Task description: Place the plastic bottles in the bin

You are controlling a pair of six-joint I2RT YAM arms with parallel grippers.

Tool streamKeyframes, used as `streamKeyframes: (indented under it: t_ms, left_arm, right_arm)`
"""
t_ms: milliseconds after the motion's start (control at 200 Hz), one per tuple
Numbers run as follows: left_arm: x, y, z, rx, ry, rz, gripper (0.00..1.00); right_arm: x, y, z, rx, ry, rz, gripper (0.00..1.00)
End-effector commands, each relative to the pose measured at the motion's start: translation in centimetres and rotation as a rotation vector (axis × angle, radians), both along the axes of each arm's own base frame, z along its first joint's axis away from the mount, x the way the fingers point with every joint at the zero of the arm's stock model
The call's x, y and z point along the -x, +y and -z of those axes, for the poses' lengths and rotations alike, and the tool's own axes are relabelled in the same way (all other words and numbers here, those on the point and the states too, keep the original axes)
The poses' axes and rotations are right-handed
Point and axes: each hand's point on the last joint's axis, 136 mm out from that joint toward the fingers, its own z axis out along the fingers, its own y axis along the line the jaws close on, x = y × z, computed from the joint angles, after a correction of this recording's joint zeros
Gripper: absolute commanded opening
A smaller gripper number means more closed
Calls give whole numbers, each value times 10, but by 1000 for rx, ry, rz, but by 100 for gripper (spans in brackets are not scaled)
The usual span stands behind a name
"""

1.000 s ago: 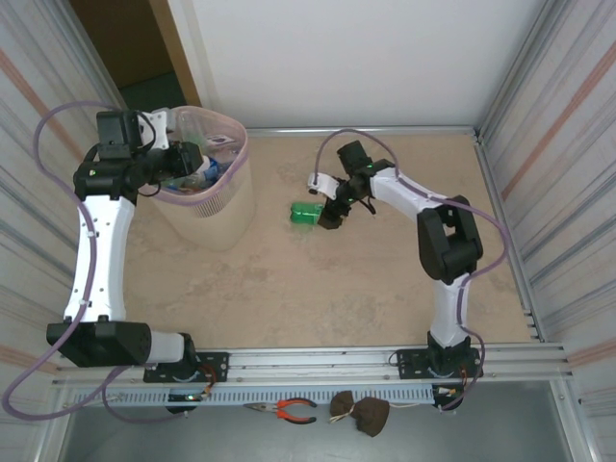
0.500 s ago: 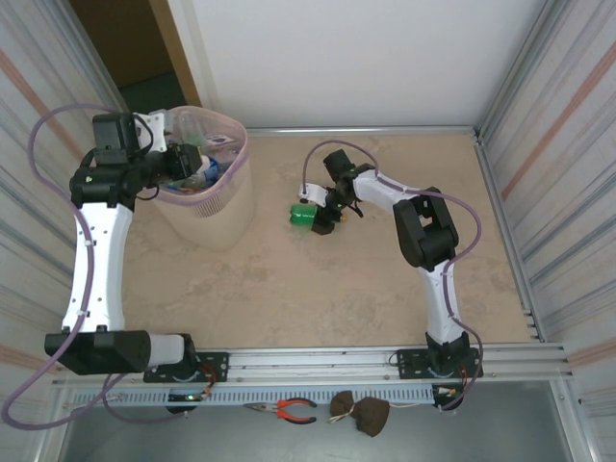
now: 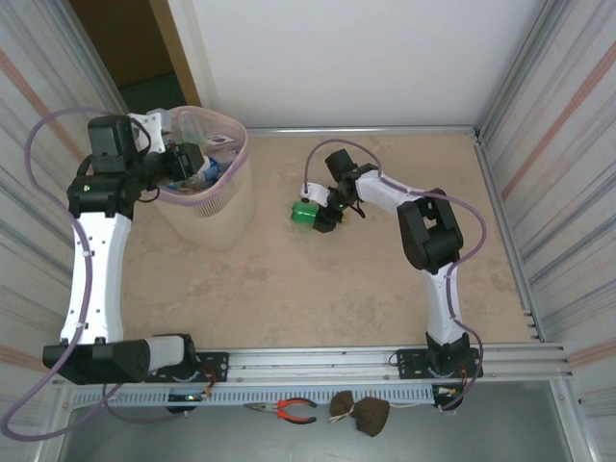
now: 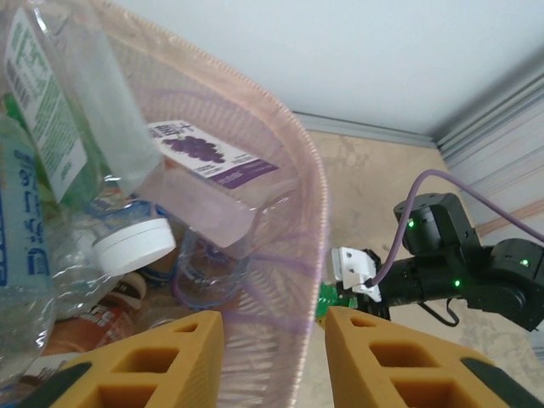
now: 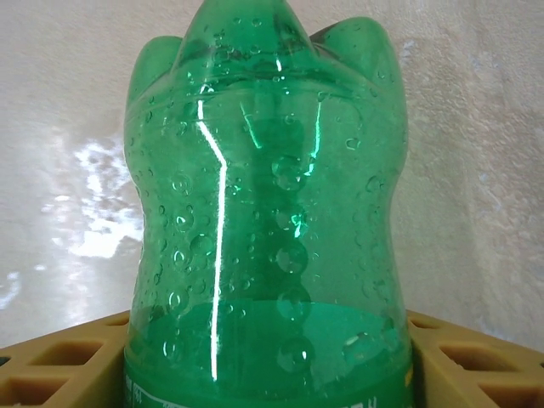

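Plastic bottles were in two places. One green bottle [image 3: 308, 214] lay on its side on the tan table [image 3: 289, 289], to the right of the bin [image 3: 229, 214] and apart from it. The right gripper [image 3: 320, 218] sat low at that bottle's right end. From the right wrist we saw the green bottle [image 5: 268, 212] running straight out between the two yellow fingers [image 5: 59, 361], one on each side of its body, and we could not tell whether they pressed on it. The other bottles, among them a clear bottle with a green label [image 4: 59, 127] and a bottle with a purple grape label [image 4: 200, 157], lay piled inside the bin [image 4: 285, 144]. The left gripper [image 3: 190, 160] hung over the bin's mouth, its fingers [image 4: 144, 365] parted a little, with nothing held between them
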Motion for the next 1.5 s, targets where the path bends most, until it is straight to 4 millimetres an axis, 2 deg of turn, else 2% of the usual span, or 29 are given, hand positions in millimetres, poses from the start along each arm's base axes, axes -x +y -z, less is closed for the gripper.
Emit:
streamKeyframes:
  t_ms: [0,170,346,521,681,787,897,1007,1107,1313,1493]
  left_arm:
    - [5,-18,-28,79,-107,66,38]
    - [6,-39,-45,125,-180,136,39]
    - [9,-63,-57,136,-238,219,43]
    - [14,-93,-68,145,-291,321,47]
    - [22,-123,-76,161,-316,436,52]
    - [30,-145,-78,161,-320,522,59]
    - [40,-167,-79,176,-311,612,71]
    - [48,-182,-79,183,-287,670,81]
    - [48,-189,-78,213,-239,687,84]
    - [45,-205,-67,225,-154,716,85]
    - [54,-221,-58,183,-116,760,84]
  right_arm:
    - [7,1,-49,-97,-27,50,63]
    - [17,-2,-91,-218,-35,139,63]
    - [29,-3,-151,-377,-51,227,63]
    - [50,3,-215,-566,-41,269,64]
    - [75,11,-260,-690,-86,230,64]
    - [84,11,-285,-757,-135,230,64]
    - [93,6,-313,-844,-187,228,64]
    - [105,5,-330,-880,-211,183,63]
    - [117,5,-338,-890,-224,129,63]
    - [132,12,-341,-864,-231,48,64]
    - [130,14,-345,-860,-249,55,64]
